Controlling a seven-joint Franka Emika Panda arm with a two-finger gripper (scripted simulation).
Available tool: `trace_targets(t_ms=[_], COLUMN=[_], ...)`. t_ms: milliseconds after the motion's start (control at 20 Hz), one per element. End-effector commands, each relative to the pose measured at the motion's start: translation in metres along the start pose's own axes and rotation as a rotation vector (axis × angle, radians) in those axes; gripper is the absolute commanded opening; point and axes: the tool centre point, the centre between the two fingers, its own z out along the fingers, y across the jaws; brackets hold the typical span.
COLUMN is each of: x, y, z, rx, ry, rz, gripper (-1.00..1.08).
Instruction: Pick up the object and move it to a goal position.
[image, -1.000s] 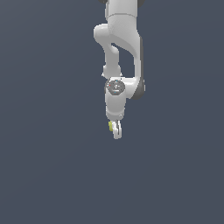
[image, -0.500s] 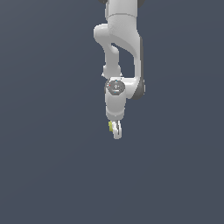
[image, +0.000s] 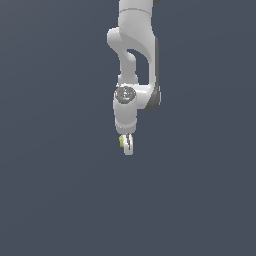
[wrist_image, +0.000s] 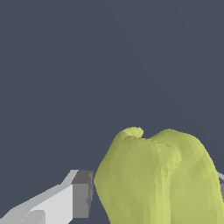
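The object is a tiny yellow-green lump (image: 122, 142) with rounded edges. In the exterior view it sits between the fingers of my white gripper (image: 127, 145), which hangs from the white arm (image: 134, 45) and points down. In the wrist view the lump (wrist_image: 157, 179) fills the near part of the picture, pressed against a grey finger pad (wrist_image: 82, 194) on one side; the other finger barely shows at the picture's edge. The gripper is shut on the lump and holds it off the grey ground.
A plain dark grey ground (image: 60, 200) fills both views. No other objects, containers or edges show.
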Motion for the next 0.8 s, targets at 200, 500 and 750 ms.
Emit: trace_targets(t_ms=[200,500,750], x=[0.051,0.106,0.138], y=[0.025,0.05,0.063], z=[-0.032,-0.066,-0.086], rx=[0.001,0.0,-0.001], ry=[-0.001,-0.002,0.0], rz=[0.002,0.002,0.002], gripper=[-1.0,-1.0,-1.0])
